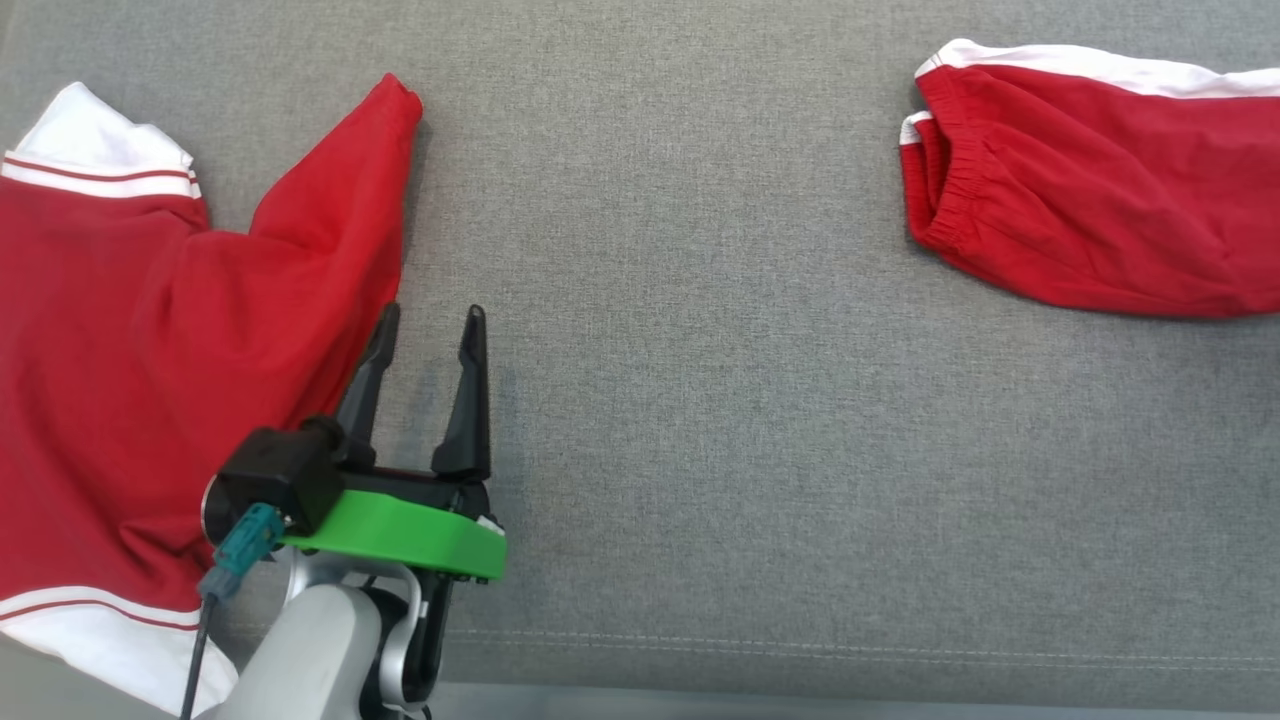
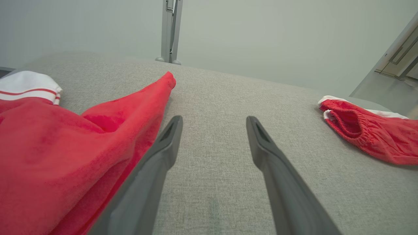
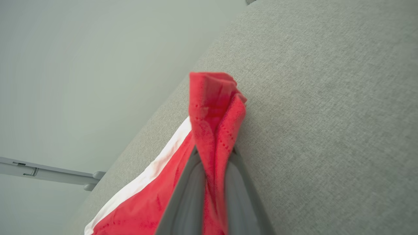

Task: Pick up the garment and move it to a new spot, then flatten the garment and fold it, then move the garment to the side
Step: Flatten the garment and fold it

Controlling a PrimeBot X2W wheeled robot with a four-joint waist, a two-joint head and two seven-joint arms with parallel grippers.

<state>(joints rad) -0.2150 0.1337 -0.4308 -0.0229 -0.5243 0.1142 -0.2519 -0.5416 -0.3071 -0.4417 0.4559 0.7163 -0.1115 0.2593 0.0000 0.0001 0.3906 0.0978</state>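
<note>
Your left gripper (image 1: pixel 432 312) stands apart; the right gripper (image 3: pixel 214 151), pinching a thin fold of the garment (image 3: pixel 212 98), may lose it if dragged.

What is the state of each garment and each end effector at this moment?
red shirt: lying spread out, not held.
red shorts: crumpled, partly lying, fabric pinched.
left end effector: open, empty, at the shirt sleeve's edge.
right end effector: shut on the red shorts.

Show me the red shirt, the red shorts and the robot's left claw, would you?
red shirt (image 1: pixel 120 350): head view, middle of its red body.
red shorts (image 1: pixel 1100 200): head view, red cloth below the white stripe.
left gripper (image 1: pixel 431 312): head view, gap between its open fingertips.
</note>
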